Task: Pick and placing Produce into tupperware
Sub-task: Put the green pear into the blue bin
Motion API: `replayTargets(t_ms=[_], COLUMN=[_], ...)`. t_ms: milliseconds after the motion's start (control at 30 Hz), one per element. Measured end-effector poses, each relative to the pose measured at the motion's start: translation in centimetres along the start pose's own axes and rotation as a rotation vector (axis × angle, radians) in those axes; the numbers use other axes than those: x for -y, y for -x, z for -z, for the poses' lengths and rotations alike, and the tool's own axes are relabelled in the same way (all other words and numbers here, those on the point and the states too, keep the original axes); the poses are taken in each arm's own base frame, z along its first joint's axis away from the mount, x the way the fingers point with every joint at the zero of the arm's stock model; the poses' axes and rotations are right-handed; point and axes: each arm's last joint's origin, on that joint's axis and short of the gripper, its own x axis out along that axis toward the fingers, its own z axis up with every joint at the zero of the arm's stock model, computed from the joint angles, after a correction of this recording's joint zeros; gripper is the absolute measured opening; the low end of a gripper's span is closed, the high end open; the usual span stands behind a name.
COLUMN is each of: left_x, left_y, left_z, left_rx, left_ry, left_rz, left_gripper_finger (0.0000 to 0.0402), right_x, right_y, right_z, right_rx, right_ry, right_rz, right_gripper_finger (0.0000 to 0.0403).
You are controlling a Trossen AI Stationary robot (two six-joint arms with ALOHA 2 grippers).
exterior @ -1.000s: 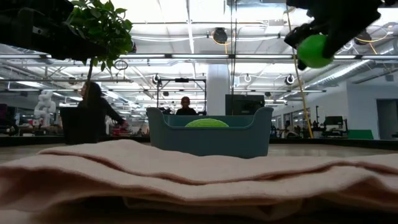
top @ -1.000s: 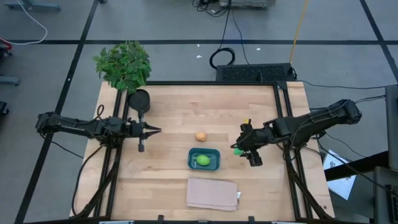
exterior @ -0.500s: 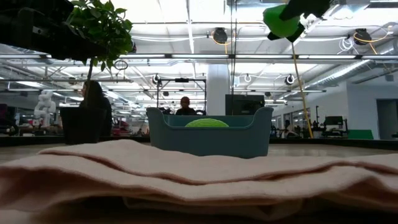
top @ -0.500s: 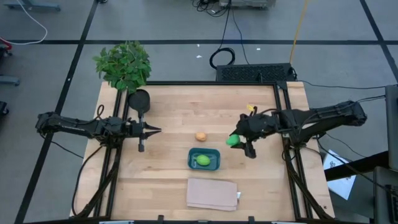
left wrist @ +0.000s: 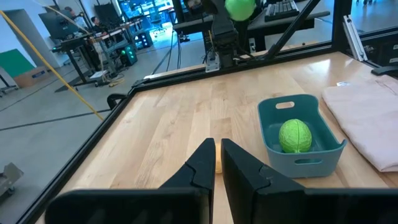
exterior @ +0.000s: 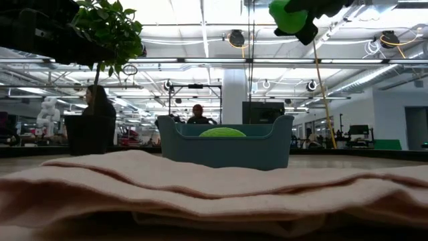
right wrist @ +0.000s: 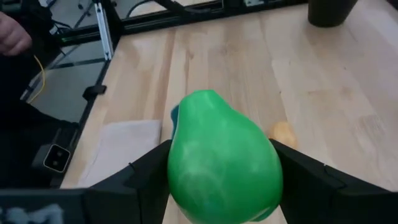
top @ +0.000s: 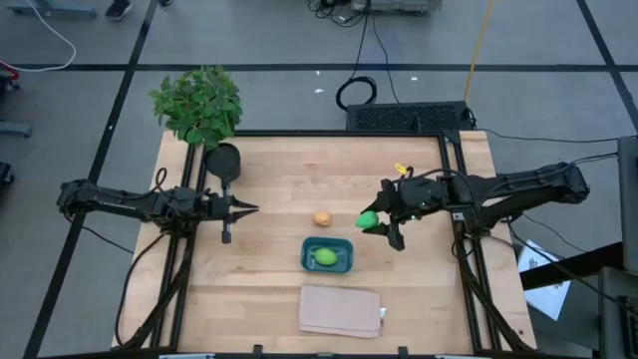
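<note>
High view: right gripper (top: 379, 223) pinches a smooth green lime (top: 368, 219) aloft beside the teal plastic tupperware (top: 328, 255); left gripper (top: 249, 209), fingers pressed together, waits.

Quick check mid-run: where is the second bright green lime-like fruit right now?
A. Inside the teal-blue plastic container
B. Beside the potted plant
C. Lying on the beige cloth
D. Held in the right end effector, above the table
D: the right end effector is shut on a bright green lime-like fruit, held in the air short of the teal-blue plastic container, which already holds another green fruit.
</note>
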Motion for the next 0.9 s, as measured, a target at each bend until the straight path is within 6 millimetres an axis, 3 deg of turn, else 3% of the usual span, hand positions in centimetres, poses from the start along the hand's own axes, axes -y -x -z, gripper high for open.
replayTargets(t_ms=[500,700,900], left_x=[0.0,0.0,0.0], left_y=[0.0,0.0,0.0], left_z=[0.0,0.0,0.0], left_rx=[0.001,0.000,0.000], left_ry=[-0.014,-0.019,-0.019], left_rz=[0.000,0.000,0.000], left_gripper_finger=[0.0031,0.0031,0.0031], right_x=[2.4,2.6,2.2], right_y=[-8.1,-9.6,-9.7], right_z=[1.3,-0.3,-3.4], right_rx=[-0.168,-0.209,-0.241], right_ry=[-0.026,0.019,0.080], right_rz=[-0.121,-0.134,-0.135], right_gripper_finger=[0.0231,0.0231,0.0231])
